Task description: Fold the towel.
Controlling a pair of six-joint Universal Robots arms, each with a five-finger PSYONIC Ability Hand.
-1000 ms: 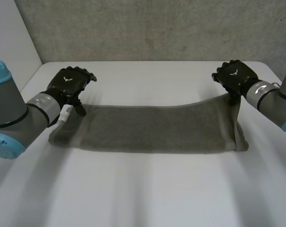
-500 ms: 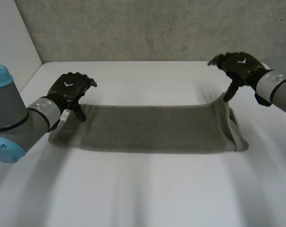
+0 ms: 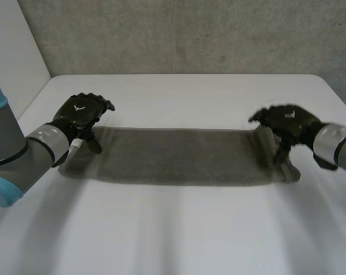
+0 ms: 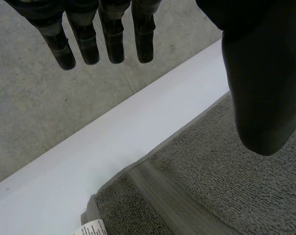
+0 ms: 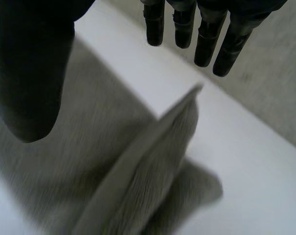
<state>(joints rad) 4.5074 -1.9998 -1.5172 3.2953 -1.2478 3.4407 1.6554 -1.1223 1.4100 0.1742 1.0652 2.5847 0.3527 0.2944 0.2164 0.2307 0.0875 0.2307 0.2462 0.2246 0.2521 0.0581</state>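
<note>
On my head view the left hand (image 3: 81, 112) sits over the far left corner of the towel (image 3: 179, 156), which lies as a long grey strip across the white table (image 3: 179, 235). From its wrist camera I see its fingers (image 4: 89, 44) straight and spread from the thumb, holding nothing. The towel's hemmed corner, with a small white label (image 4: 91, 228), lies flat under the palm. Moving right, the strip runs flat to its right end, where the cloth stands up in a doubled ridge. The right hand (image 3: 284, 121) hovers over that end, fingers (image 5: 207, 41) straight, thumb wide apart, nothing pinched. The ridge lies below the gap between them.
</note>
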